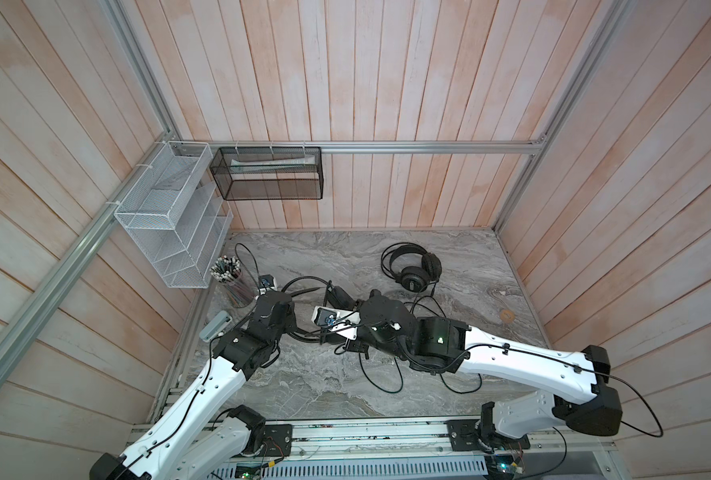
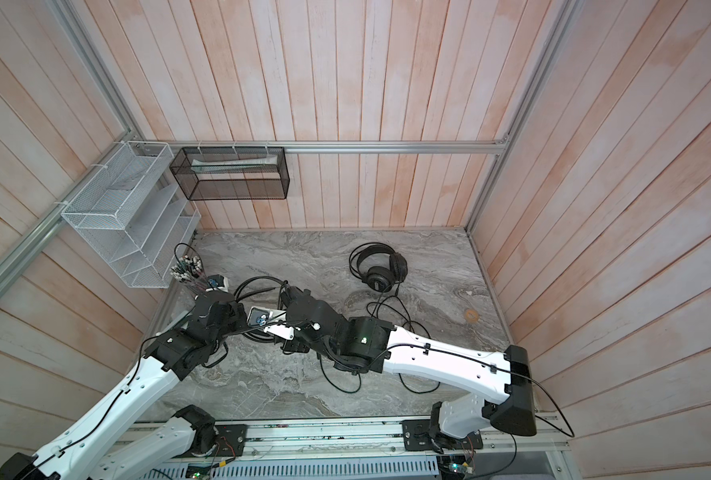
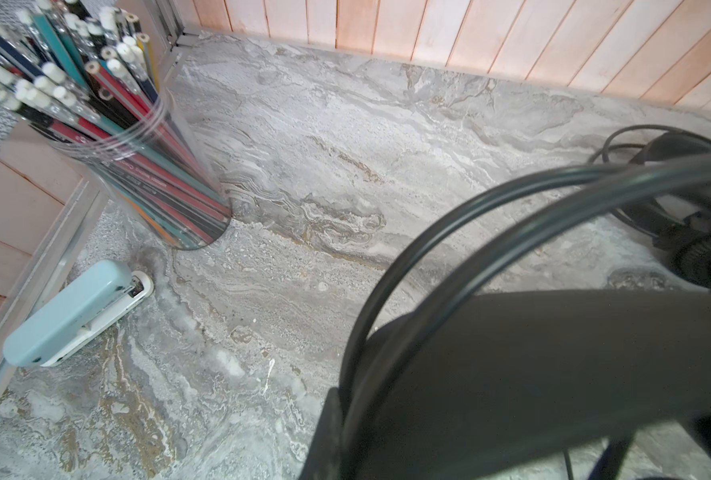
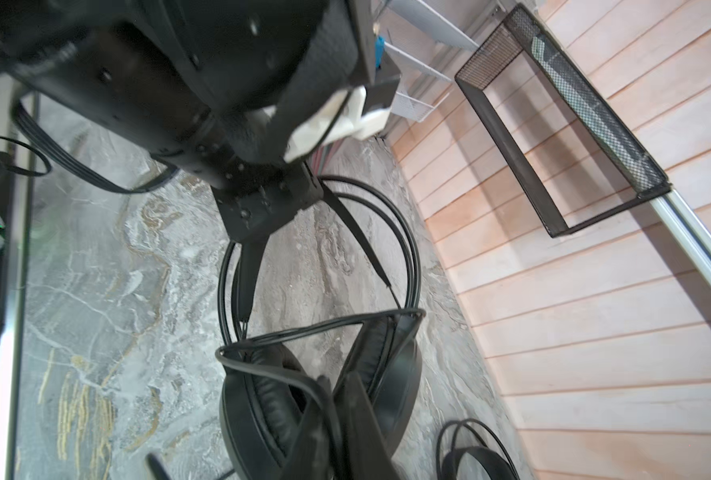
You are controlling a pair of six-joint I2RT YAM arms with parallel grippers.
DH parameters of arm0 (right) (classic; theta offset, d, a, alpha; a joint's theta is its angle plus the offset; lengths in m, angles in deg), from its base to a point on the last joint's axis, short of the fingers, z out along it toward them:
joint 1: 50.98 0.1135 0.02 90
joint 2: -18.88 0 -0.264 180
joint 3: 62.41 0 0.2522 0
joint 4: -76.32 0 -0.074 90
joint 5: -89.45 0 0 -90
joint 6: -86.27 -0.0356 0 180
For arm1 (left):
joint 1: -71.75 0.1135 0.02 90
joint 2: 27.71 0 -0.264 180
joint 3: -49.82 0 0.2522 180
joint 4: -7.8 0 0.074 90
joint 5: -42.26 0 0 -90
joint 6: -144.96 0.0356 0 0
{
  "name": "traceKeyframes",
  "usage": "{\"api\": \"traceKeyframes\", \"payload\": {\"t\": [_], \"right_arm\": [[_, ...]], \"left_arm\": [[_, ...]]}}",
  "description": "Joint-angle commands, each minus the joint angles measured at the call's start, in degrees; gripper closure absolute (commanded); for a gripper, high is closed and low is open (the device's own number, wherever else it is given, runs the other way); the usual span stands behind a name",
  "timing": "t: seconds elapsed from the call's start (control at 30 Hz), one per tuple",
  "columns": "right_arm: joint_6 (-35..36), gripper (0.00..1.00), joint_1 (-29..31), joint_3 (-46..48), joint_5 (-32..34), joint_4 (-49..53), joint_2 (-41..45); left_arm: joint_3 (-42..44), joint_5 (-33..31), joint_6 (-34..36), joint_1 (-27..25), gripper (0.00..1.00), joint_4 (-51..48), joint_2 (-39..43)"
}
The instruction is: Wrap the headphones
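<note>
Headphones are sitting in two places on the marble table (image 1: 303, 390). The smooth-cupped headset (image 4: 401, 374) is being held upright just off centre toward 10 o'clock, between the two arms. The grille-backed headset (image 1: 414, 268) is lying flat out at 1 o'clock, well apart from both grippers.

The left gripper (image 4: 260, 222) is clamping the headband strap (image 4: 366, 249) of the smooth-cupped headset, jaws closed on it, with the two wire hoops (image 3: 636, 170) arching beside the strap. Whether the cups are touching the marble I cannot tell.

The right gripper (image 4: 338, 388) is reaching in from 3 o'clock and crowding up against the ear cushions, where the cable (image 4: 312, 330) is running down toward its fingers. The view is blurring there, so I cannot tell whether the jaws are pinching the cable or standing slightly parted around it.

Strands are already crossing the yokes above the cups, so the winding step looks to be under way on this headset rather than just starting. A good deal of slack (image 1: 380, 376) is looping on the table around 5 to 6 o'clock, though I cannot tell which headset it belongs to.

The next move is probably calling for the right gripper to carry another length of cable round the cups under light tension, with the left one holding the band steady. It would also mean avoiding dragging slack toward the pencil cup (image 1: 229, 276) and stapler (image 1: 216, 326) at 9 to 10 o'clock.
</note>
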Motion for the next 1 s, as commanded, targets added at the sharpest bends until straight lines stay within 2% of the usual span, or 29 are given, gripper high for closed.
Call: {"api": "traceKeyframes", "payload": {"t": [0.0,0.07,0.23,0.43,0.6,0.73,0.87,0.97], "right_arm": [[-3.12,0.86,-0.24,-2.58,-5.4,-2.5,-2.85],[-3.76,0.86,-0.23,-4.07,-5.65,-0.68,-5.4],[-4.4,0.86,-1.27,-6.07,-1.45,-0.23,-7.7],[-6.09,0.68,-1.55,-4.89,1.15,-2.29,-6.01],[-7.38,0.45,-2.28,3.94,3.33,-12.44,4.84],[-11.44,0.33,-7.15,14.65,2.99,-24.82,17.3],[-18.81,0.24,-15.46,24.63,-3.52,-33.17,26.72],[-21.89,0.23,-18.01,30.09,-8.6,-35.29,27.65]], "left_arm": [[0.54,3.94,0.09,-0.15,1.0,2.59,0.84],[-0.23,4.92,-0.26,-0.11,1.0,1.8,0.28],[-1.39,7.52,-0.68,-0.11,1.0,0.58,-0.29],[-2.58,6.25,-3.64,0.1,1.0,-1.76,0.99],[-8.81,7.15,-6.59,0.93,1.0,-3.73,4.54],[-16.5,10.0,-7.84,1.3,1.0,-5.43,4.31],[-23.6,13.47,-9.58,1.56,1.0,-6.27,3.54],[-29.47,13.96,-10.36,1.91,1.0,-7.34,2.41]]}}
